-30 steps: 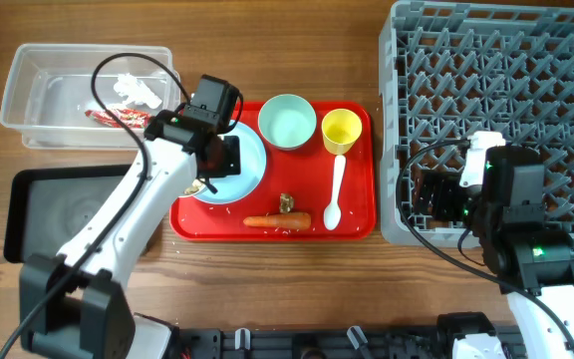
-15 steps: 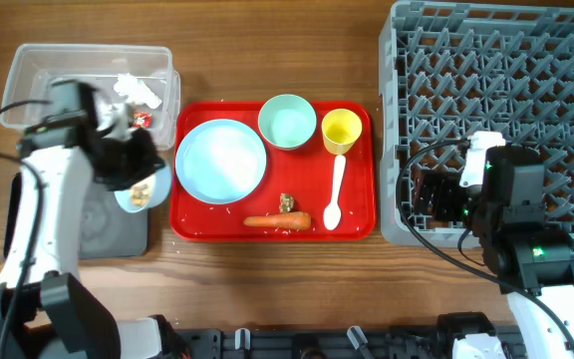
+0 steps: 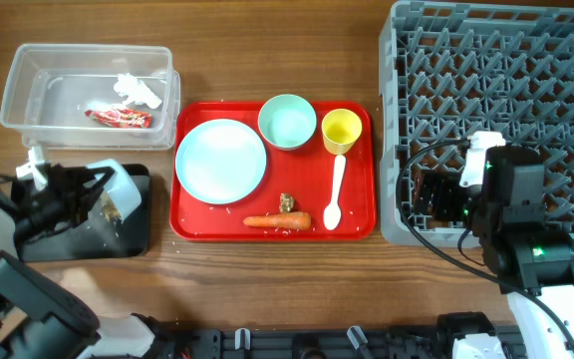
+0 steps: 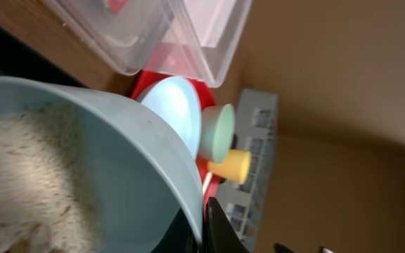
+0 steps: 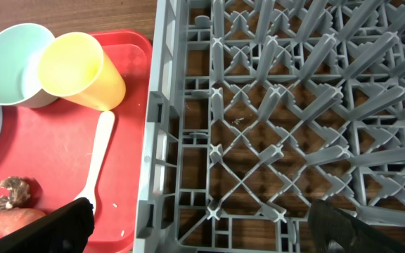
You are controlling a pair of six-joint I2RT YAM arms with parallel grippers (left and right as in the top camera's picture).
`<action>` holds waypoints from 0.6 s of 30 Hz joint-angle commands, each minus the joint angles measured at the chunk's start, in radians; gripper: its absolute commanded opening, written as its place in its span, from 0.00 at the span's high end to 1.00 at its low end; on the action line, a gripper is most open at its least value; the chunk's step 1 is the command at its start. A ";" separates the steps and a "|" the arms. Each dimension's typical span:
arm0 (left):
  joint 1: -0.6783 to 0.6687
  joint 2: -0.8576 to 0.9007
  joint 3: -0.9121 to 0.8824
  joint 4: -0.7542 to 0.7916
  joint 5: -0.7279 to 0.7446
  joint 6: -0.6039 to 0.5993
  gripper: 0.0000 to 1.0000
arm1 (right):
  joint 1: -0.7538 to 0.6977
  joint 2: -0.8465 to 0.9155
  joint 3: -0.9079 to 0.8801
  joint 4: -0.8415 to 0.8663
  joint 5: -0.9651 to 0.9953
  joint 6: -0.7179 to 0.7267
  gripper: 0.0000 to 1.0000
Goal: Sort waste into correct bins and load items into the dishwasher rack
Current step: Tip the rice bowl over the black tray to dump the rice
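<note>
Bowl [image 3: 121, 187] w/ rice, rim clamped in left pincer [image 3: 98, 197], hangs tipped over black tray [image 3: 88, 239], 9 o'clock on desk [image 3: 267, 264]; right pincer [image 5: 202, 228] wide, empty, off at 3.

A wooden table [image 3: 267, 269] carries a clear tub [image 3: 58, 95], black tray [image 3: 133, 237], red tray [image 3: 359, 214] and grey rack [image 3: 526, 80].

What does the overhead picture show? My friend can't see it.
The left gripper holds a tilted light blue bowl over the black tray. A red tray holds a plate, green bowl, yellow cup, spoon and carrot; a grey rack sits right.
</note>
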 commanded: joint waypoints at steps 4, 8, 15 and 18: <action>0.070 0.084 -0.064 0.006 0.280 0.213 0.96 | 0.003 0.002 0.025 0.000 0.016 -0.011 0.00; 0.070 0.089 -0.082 0.002 0.286 0.341 0.96 | 0.003 0.002 0.025 0.000 0.016 -0.011 0.00; 0.071 0.089 -0.092 -0.001 0.290 0.402 0.96 | 0.003 0.002 0.025 0.000 0.016 -0.011 0.00; 0.071 0.089 -0.092 -0.002 0.290 0.402 0.96 | 0.003 0.002 0.025 0.000 0.016 -0.011 0.00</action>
